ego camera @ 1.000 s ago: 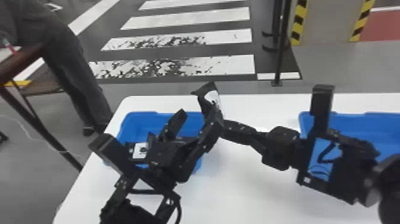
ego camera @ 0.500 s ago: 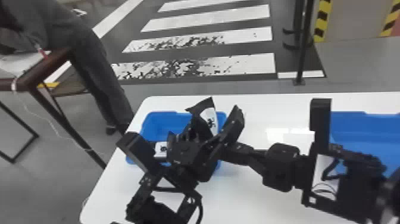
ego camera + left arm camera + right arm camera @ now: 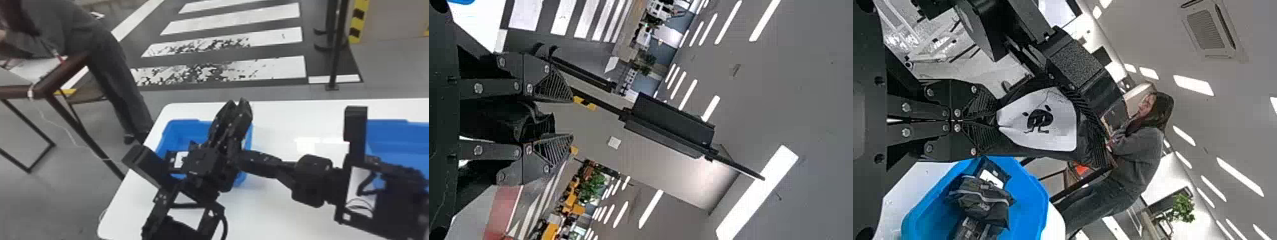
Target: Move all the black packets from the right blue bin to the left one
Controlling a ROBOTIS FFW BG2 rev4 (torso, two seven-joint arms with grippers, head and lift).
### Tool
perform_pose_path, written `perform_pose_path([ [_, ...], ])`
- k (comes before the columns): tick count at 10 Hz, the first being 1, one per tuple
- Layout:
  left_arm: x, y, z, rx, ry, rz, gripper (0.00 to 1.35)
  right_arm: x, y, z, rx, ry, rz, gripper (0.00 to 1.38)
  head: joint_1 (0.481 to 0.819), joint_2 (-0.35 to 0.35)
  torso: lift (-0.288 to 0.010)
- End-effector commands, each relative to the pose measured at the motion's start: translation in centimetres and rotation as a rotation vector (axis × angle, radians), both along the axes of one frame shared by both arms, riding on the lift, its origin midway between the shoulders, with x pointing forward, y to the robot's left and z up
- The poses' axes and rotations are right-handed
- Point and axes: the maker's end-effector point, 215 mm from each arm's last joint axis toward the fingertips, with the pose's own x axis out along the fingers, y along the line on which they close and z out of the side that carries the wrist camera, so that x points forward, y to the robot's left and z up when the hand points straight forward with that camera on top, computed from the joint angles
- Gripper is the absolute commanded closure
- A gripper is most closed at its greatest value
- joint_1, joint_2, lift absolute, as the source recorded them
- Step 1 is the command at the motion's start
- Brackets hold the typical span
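Packets (image 3: 980,197) already lie in the left bin (image 3: 1034,205), with another packet (image 3: 1060,137) clamped by the right gripper (image 3: 990,121), though I cannot tell whether the left gripper (image 3: 571,117) grasps it or what remains in the right bin (image 3: 395,140).

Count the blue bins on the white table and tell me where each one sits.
2. The left bin is partly behind the left arm; the right bin is partly behind the right arm.

No readable text or numbers
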Motion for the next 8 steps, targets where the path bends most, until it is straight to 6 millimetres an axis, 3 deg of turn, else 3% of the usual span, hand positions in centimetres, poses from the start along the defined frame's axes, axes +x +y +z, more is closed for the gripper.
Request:
perform_pose_path([
  [1,-0.1,0.0,0.1,0.002,-0.004,0.002,1.21,0.6,-0.1,0.4,0.003,-0.012,-0.008,1.15,0.695,0.332,-0.14],
  [4,-0.2,0.7,1.2,0.008,-0.043,0.028,1.21,1.6,0.0,1.9,0.044,-0.026,-0.019,1.12,0.695,0.329,-0.14],
  [5,-0.2,1.0,1.2,0.005,-0.046,0.039,1.21,2.0,-0.1,2.4,0.066,-0.023,-0.028,1.04,0.695,0.333,-0.14],
  [6,-0.2,1.3,1.3,0.003,-0.049,0.049,1.21,2.6,-0.3,2.6,0.076,-0.028,-0.039,0.81,0.695,0.334,-0.14],
  [7,-0.2,1.9,1.7,0.0,-0.062,0.068,1.21,3.1,-0.5,2.9,0.097,-0.031,-0.053,0.26,0.695,0.336,-0.14],
  [8,0.1,2.6,1.9,0.004,-0.071,0.087,1.21,3.4,-0.7,2.4,0.106,-0.011,-0.058,0.0,0.695,0.336,-0.14],
])
